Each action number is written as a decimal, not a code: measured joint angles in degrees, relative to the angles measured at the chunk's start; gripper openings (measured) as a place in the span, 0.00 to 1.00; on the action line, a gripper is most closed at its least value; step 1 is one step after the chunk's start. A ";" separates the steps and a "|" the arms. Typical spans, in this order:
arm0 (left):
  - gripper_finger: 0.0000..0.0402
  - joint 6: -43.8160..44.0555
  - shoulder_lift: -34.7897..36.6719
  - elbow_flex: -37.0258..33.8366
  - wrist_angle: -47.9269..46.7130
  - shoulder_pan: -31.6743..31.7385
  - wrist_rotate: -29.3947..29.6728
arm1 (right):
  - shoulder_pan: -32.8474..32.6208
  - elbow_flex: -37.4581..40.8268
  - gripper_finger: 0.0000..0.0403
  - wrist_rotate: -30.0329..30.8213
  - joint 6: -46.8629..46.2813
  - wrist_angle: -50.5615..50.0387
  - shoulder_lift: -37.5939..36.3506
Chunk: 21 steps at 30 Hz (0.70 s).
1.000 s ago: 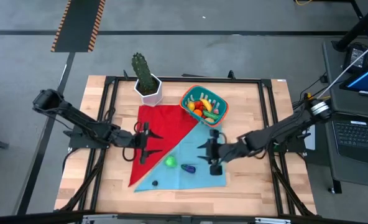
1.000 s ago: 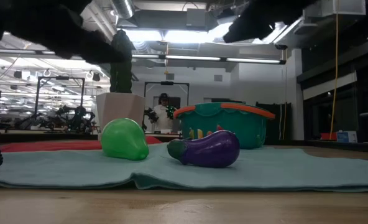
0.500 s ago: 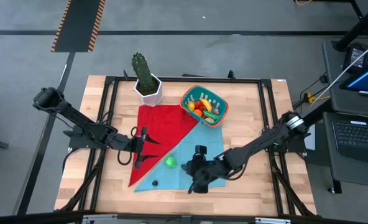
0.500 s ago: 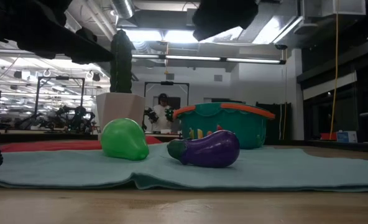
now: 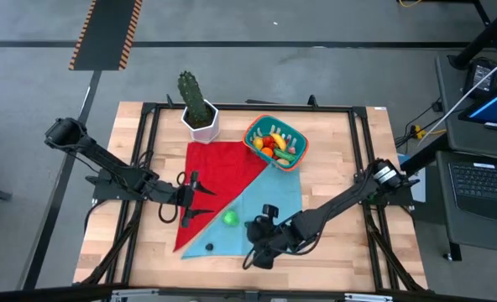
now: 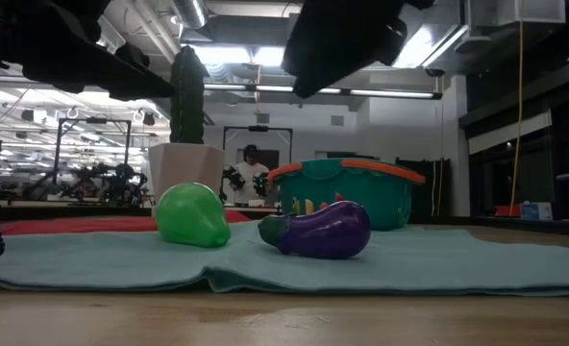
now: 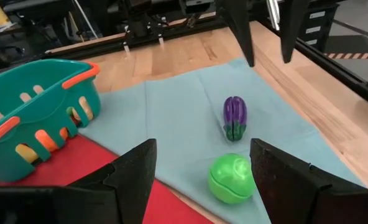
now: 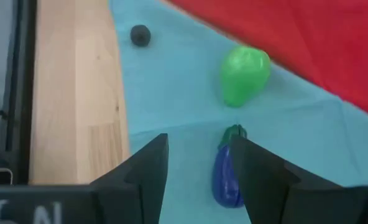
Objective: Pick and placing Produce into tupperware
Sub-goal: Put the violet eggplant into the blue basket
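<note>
Purple eggplant (image 8: 227, 177) lies below right pincer's (image 8: 196, 163) parted fingers.

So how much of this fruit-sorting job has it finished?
Most toy produce already sits in the teal ribbed tub with the orange rim. Neither gripper holds anything; the right gripper, jaws open, hangs over the purple toy eggplant. Left on the blue cloth: eggplant, green toy pear, small dark blue berry.

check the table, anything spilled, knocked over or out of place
Nothing looks spilled or damaged. The cactus pot stands upright and the tub sits level, holding produce. Three pieces still lie loose on the blue cloth: a green fruit, a purple eggplant on its side, and a small dark ball near the cloth's edge.
</note>
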<state>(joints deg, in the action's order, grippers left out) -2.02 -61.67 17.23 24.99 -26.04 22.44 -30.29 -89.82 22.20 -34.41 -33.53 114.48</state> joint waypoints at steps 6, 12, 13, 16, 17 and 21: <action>0.62 -0.04 -0.02 0.01 -0.11 0.02 0.00 | 0.63 0.00 0.43 -0.03 -5.97 -3.42 0.09; 0.62 -0.07 -0.02 0.02 -0.13 0.02 0.00 | 1.64 0.00 0.46 -2.29 -6.10 -4.03 0.73; 0.62 -0.08 -0.02 0.02 -0.13 0.02 0.00 | 1.88 0.02 0.47 -2.90 -6.05 -4.28 0.74; 0.62 -0.09 -0.02 0.02 -0.13 0.02 0.00 | 2.46 0.02 0.52 -2.97 -5.87 -4.01 0.72; 0.62 -0.09 -0.02 0.02 -0.13 0.02 0.00 | 2.65 0.02 0.53 -2.97 -5.84 -4.14 0.72; 0.62 -0.11 -0.02 0.02 -0.15 0.02 0.00 | 3.26 0.02 0.56 -4.40 -5.80 -4.34 1.03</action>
<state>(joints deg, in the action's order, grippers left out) -2.13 -61.69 17.26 24.84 -26.02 22.44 -27.03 -89.80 17.80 -40.21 -37.87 115.50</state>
